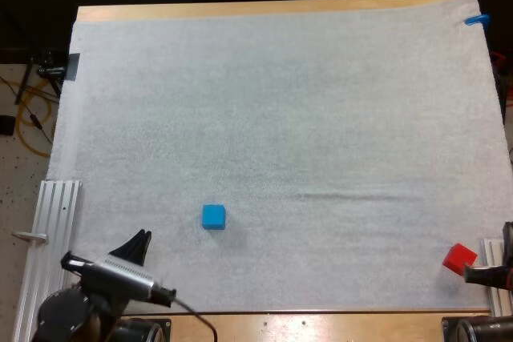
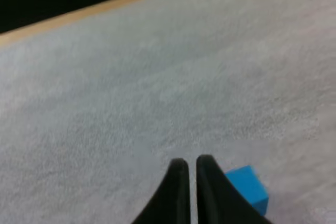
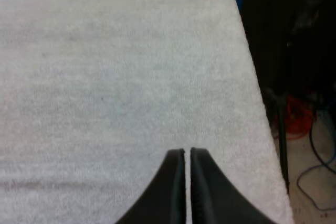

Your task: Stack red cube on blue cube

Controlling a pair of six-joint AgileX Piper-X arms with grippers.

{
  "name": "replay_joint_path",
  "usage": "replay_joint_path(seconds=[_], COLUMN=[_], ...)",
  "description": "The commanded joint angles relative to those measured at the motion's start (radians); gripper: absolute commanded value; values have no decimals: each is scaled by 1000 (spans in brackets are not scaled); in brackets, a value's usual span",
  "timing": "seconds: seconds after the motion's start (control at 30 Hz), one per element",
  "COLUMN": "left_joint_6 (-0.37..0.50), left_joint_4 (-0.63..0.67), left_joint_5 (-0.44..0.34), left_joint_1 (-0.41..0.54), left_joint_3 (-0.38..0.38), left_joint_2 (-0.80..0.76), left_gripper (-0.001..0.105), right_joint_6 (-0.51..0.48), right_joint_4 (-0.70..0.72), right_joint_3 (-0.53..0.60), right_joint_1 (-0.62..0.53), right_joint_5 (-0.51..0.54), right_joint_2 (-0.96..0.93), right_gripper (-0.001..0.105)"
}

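Here, the blue cube (image 1: 213, 216) sits on the white mat (image 1: 304, 102), toward the near side and just beyond my left jaws, which are clenched on nothing. The red cube (image 1: 459, 257) lies at the mat's near right corner, close to its right edge and near my right jaws, which are likewise clenched and grasp nothing. The two cubes are well apart with bare mat between them. Open mat runs on to the far edge, where a strip of the wooden table (image 1: 240, 10) shows.
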Motion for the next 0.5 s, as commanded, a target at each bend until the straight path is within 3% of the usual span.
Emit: replay_joint_path(seconds=[0.0,0.2,0.4,0.47], left_joint_6=[-11,19,103,125], left_joint_4=[-7,50,178,218], left_joint_5=[22,103,143,198], left_joint_1=[-8,-71,-195,-241], left_joint_3=[-35,-156,-262,-297], left_joint_2=[-40,130,278,314], left_gripper=[0,0,0,0], right_joint_6=[-9,-25,-58,-64], right_joint_4=[-8,12,23,25], right_joint_3=[-37,-168,-281,-314], right_joint_1=[2,2,2,2], right_joint_5=[-3,-3,-67,-95], right_joint_2=[20,157,283,320], right_gripper=[1,1,1,1])
